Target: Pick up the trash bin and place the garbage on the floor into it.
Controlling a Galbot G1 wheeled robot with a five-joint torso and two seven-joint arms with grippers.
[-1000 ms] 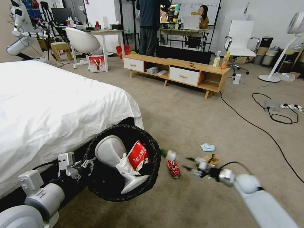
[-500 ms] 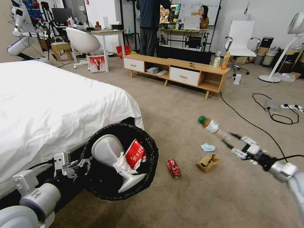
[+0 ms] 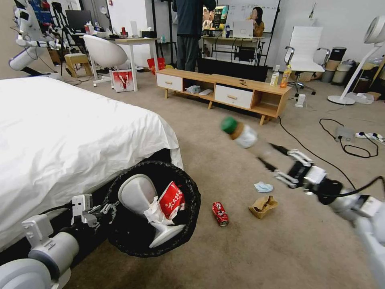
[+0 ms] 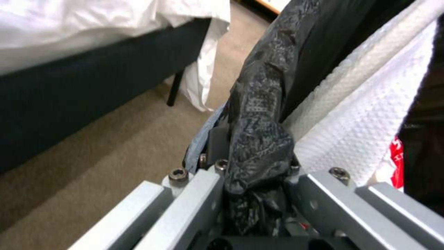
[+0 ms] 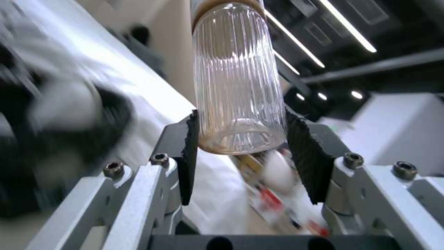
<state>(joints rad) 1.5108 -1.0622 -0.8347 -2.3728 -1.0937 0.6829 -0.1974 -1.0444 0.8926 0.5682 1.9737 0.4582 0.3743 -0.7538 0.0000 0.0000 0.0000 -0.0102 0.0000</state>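
Trash bin (image 3: 132,237) rim is pinched between the left gripper's (image 4: 256,180) jaws. Right gripper (image 5: 240,139) clamps a clear bottle (image 5: 236,80) at its base.

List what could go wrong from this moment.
1. The right gripper pinches the small clear bottle only near its base, so it may slip or swing out.
2. The left gripper holds the trash bin by its bag-covered rim, which might slide.
3. The bin is tilted; the carton could spill.
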